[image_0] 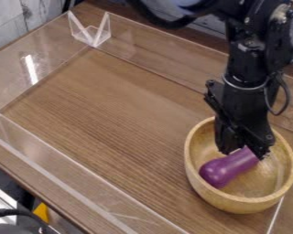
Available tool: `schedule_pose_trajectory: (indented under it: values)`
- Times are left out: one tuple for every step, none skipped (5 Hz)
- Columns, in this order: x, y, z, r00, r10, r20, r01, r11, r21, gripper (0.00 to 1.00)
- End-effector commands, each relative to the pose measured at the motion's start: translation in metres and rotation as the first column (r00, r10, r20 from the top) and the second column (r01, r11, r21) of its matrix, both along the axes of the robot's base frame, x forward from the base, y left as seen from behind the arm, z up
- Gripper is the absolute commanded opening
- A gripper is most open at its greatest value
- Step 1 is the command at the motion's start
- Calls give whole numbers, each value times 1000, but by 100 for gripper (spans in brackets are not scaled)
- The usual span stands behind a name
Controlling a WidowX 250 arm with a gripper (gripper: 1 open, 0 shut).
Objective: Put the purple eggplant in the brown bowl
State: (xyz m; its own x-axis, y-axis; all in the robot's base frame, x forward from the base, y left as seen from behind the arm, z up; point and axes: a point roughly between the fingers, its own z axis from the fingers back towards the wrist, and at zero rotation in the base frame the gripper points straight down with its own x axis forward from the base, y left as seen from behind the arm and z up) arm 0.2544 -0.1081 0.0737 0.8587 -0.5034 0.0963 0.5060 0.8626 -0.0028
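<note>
Surface: wood-grain table [113, 101], fenced by low clear plastic walls [39, 57]; a small folded clear stand [91, 27] sits at the back edge.

Position: the eggplant [225, 168] lies inside the bowl [242, 207] at the right front of the table, tilted, with its fat end low against the bowl floor. Its upper end runs up between the fingers of the gripper [247, 149], which points straight down into the bowl. The fingers are closed on that narrow upper end; the stem cap is hidden behind them.

Handling (judgement): small glossy toy, likely light and rigid, with a smooth skin that could slip or pivot in a pinch. The narrow neck near the stem looks like the sensible place to hold it, as it is held here. The bowl looks heavy enough not to shift.

Count: eggplant 1, bowl 1, gripper 1, clear stand 1.
</note>
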Motion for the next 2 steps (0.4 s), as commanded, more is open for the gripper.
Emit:
schedule_pose_trajectory:
  values:
    - [8, -5, 12, 999, 5, 42, -5, 1000, -15, 0]
    - [9, -5, 12, 999, 12, 40, -11, 1000, -14, 0]
